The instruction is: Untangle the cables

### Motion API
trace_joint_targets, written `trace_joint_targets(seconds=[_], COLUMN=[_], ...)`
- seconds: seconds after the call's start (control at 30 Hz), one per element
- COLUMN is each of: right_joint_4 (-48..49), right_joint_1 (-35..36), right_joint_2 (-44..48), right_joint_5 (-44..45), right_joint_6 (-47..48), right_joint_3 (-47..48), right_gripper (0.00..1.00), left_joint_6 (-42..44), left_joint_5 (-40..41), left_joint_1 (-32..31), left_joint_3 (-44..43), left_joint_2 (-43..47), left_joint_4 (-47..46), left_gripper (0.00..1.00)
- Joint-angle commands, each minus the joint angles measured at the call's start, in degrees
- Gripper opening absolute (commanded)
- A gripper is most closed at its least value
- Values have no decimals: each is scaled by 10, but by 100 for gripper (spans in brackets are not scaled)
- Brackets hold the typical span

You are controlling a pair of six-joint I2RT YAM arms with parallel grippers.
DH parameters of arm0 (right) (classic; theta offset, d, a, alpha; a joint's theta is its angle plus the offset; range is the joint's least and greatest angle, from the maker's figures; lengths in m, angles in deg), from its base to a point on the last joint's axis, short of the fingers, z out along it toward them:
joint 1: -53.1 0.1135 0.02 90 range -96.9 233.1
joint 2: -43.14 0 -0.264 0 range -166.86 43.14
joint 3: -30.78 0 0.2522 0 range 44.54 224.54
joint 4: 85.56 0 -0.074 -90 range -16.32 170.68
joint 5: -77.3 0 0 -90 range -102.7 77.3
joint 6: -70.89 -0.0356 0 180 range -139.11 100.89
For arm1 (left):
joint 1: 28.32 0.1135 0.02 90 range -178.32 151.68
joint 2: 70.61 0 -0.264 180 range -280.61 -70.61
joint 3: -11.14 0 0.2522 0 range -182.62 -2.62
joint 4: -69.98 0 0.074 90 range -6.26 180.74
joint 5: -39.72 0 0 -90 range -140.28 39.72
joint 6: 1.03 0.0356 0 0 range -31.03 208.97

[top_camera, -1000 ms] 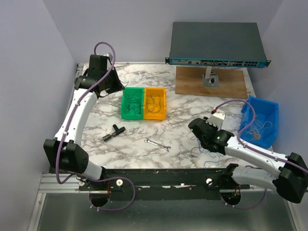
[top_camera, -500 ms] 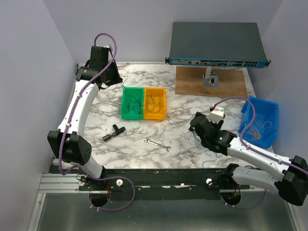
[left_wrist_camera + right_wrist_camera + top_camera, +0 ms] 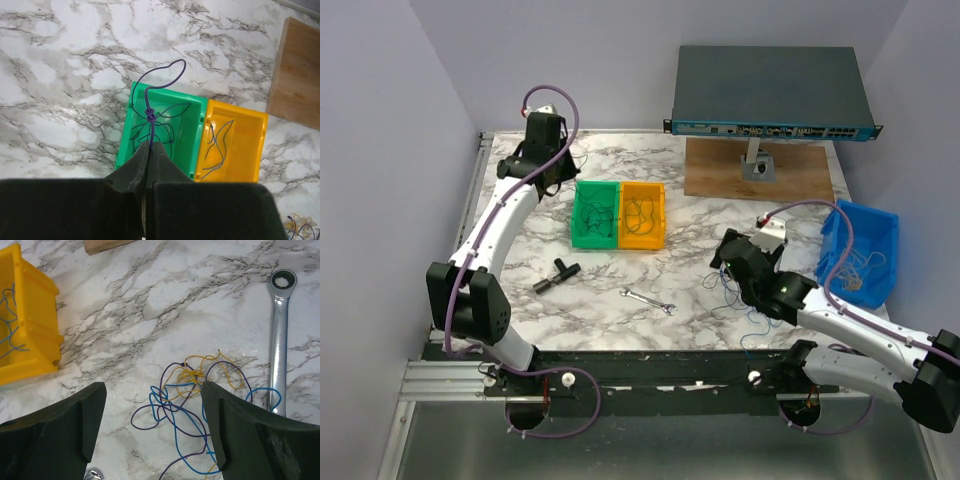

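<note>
A thin purple cable (image 3: pixel 149 114) with a knot in it rises from between my left gripper's (image 3: pixel 149 145) fingers, which are shut on it; its free end loops over the green bin (image 3: pixel 196 131). From above, the left gripper (image 3: pixel 558 178) hangs just left of that green bin (image 3: pixel 596 186). A tangle of blue, purple and yellow cables (image 3: pixel 187 390) lies on the marble. My right gripper (image 3: pixel 154 392) stands open over it with a finger on each side, touching nothing. In the top view the tangle (image 3: pixel 735 302) lies just in front of the right gripper (image 3: pixel 725 265).
Green bin and orange bin (image 3: pixel 643 186) each hold loose thin cables. A blue bin (image 3: pixel 892 250) with more strands stands at the right. A steel wrench (image 3: pixel 279 340) lies beside the tangle. A black T-shaped part (image 3: pixel 558 272), wooden board (image 3: pixel 760 178) and network switch (image 3: pixel 770 90) are also present.
My right gripper has opened wide and risen slightly; the tangle now lies free on the table. The left arm has shifted a little, still shut.
</note>
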Motion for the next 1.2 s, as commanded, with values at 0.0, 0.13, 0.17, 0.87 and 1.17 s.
trace_joint_targets(seconds=[0.0, 0.13, 0.17, 0.87, 1.17], right_joint_4=[20, 21, 21, 7, 3], right_joint_1=[-1, -1, -1, -4, -7], right_joint_2=[-2, 1, 3, -8, -3], right_joint_5=[-6, -6, -6, -22, -30], right_joint_6=[9, 6, 4, -8, -12], right_joint_3=[10, 5, 3, 3, -13], right_gripper=[85, 85, 85, 85, 85], left_joint_6=[-12, -32, -35, 53, 75], left_joint_5=[48, 80, 76, 129, 93], left_joint_1=[-39, -79, -85, -116, -111], left_joint_3=[42, 82, 97, -63, -169], left_joint_2=[5, -5, -5, -201, -293], left_joint_4=[-72, -37, -37, 181, 238], left_gripper=[0, 0, 0, 0, 21])
